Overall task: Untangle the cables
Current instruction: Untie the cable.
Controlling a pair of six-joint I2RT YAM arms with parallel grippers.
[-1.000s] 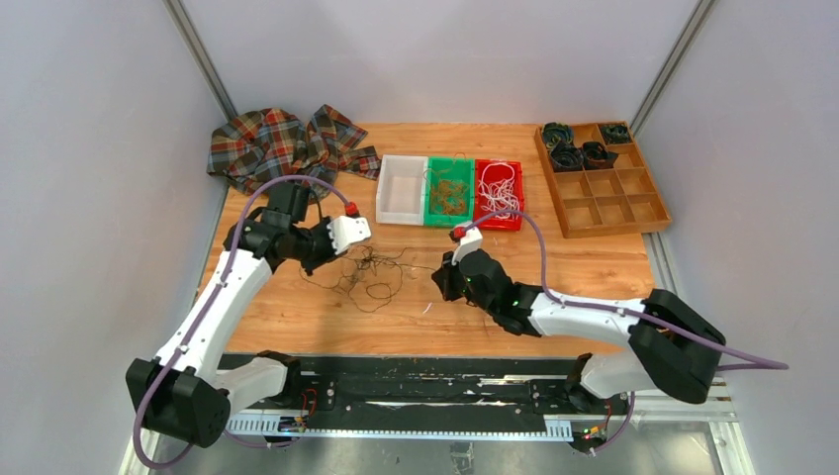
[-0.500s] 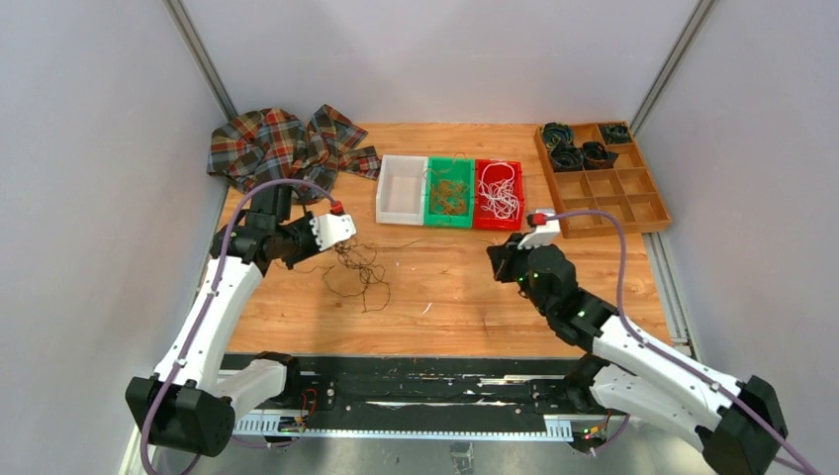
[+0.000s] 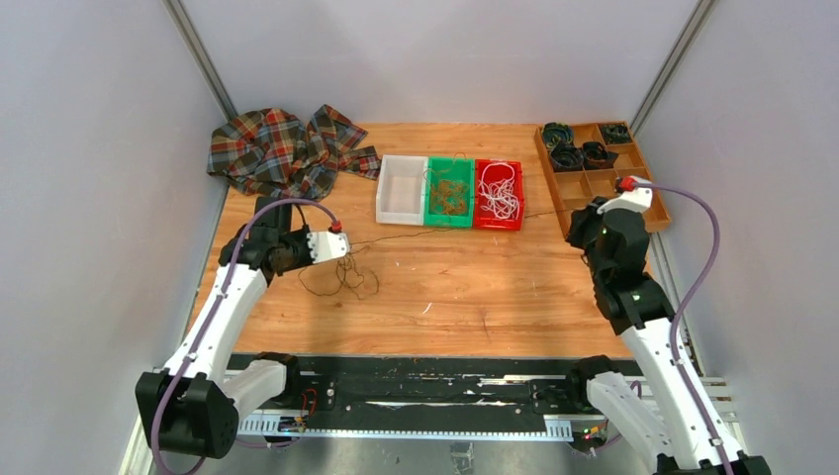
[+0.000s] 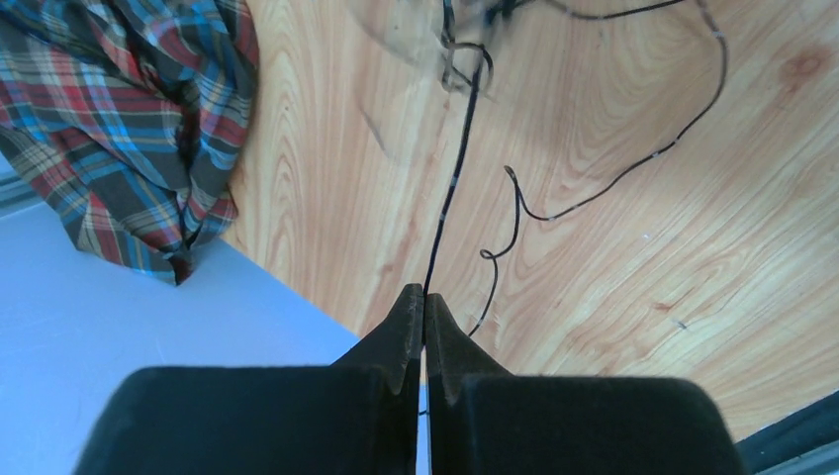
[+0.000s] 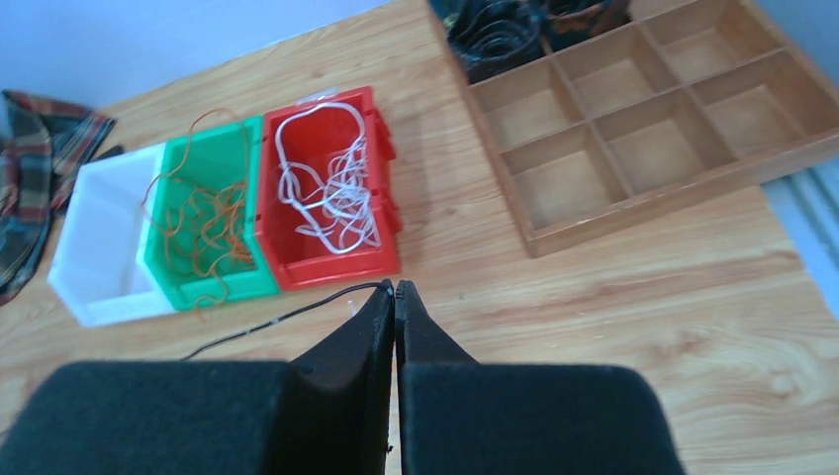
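Pinching one thin black cable (image 4: 452, 178) in its closed jaws, the left gripper (image 4: 424, 302) sits low over the left side of the wooden table (image 3: 475, 287), near the plaid cloth (image 3: 277, 148) bunched in the far left corner. From the jaws the strand runs straight off over the wood into a loose knot of further black cables (image 3: 348, 275) lying just beside that gripper, and in the left wrist view another loose black strand curls across the boards alongside it. The right gripper (image 5: 393, 289) is clamped shut too, with a black cable nipped in its jaws; it hangs at the right side of the table, close to the near left corner of the wooden divider tray (image 5: 569, 188). Seen from above, the strand looks to be one and the same, drawn in a nearly straight line from one gripper to the other. It passes just in front of three small bins standing side by side at the far middle of the table: a white bin (image 5: 99, 247) on the left, a green bin (image 5: 223, 287) in the middle holding copper-orange cables (image 5: 203, 223), and a red bin (image 5: 336, 272) on the right holding white cables (image 5: 331, 193). In the far compartments of the tray lie dark coiled rolls (image 5: 495, 30)
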